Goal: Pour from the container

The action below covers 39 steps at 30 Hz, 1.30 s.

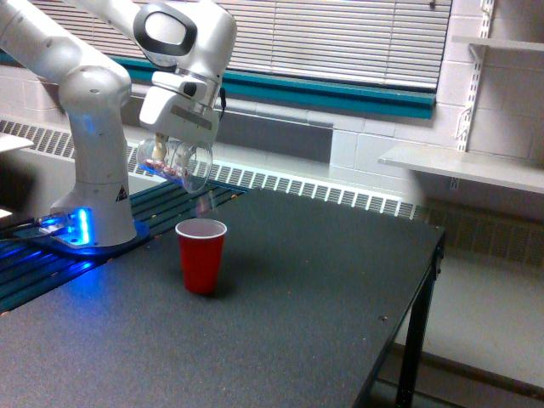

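Nearest: dark table top (280,314), black leg visible at its 4 o'clock edge.

On it, red plastic cup (201,255), upright, white inside, mouth open upward. Nothing touching it.

Up at 11 o'clock from the red cup: my gripper (174,146), clenched around the clear jar (177,163). Jar is held in the air, tipped well over, mouth pointing down toward 4 o'clock. Pinkish, brown and white pieces lie along its low side near the mouth. A faint blurred streak sits between the jar mouth and the red cup rim; can't tell if that is pieces falling. Jar mouth is above the cup and slightly to the 10 o'clock side, clear of it, not touching.

At 9 o'clock from the cup: my base (89,225), blue light glowing at its foot, standing on a slatted blue-black panel (170,204).

Farther back: white radiator grille (323,194) along the wall, closed window blinds (340,38) at 12 o'clock, white shelf (463,166) at 3 o'clock.
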Motion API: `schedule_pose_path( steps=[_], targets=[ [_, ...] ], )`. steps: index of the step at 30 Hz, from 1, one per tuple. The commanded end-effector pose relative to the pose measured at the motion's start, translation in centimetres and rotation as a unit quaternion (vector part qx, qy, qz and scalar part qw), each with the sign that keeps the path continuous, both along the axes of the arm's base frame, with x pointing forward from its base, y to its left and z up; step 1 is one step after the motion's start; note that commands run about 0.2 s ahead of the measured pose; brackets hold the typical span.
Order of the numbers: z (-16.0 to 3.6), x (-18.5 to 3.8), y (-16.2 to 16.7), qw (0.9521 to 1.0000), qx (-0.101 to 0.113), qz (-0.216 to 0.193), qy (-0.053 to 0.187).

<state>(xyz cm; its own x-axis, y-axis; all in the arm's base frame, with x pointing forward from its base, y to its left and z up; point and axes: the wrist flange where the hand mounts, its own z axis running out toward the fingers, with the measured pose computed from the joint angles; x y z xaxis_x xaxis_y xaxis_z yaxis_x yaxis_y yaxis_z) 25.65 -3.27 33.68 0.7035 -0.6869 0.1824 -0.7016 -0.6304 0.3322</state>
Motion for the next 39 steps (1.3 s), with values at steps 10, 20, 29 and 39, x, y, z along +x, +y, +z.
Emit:
schedule_pose_path(
  steps=[10,20,29,39],
  targets=[
    [-2.0,-1.0,0.8,0.9992,-0.023,0.008,0.032],
    [-2.4,-1.2,0.6,0.9987,-0.029,0.008,0.042],
    [-2.7,-1.2,0.5,0.9983,-0.032,0.011,0.048],
    [-3.0,-1.2,0.3,0.9979,-0.033,0.011,0.054]
  ],
)
